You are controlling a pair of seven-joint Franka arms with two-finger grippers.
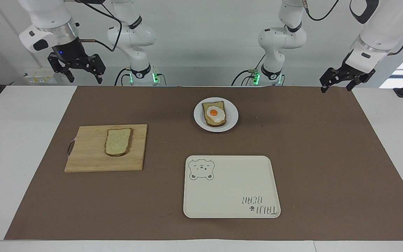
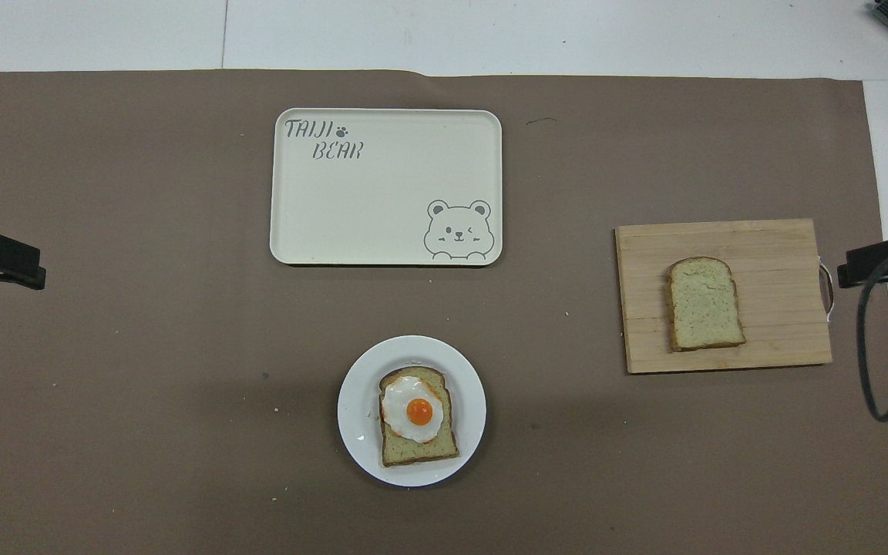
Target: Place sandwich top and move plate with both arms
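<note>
Sandwich top flat on cutting board; plate holds egg toast. Right claw open, raised. Left claw raised, open.

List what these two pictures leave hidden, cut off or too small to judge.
- Right gripper: overhead view shows only its tip at the edge.
- Left gripper: likewise cut off in the overhead view.
- Toast under the fried egg: the egg covers its middle in both views.
- Cutting board under the sandwich top: covered by the slice.
</note>
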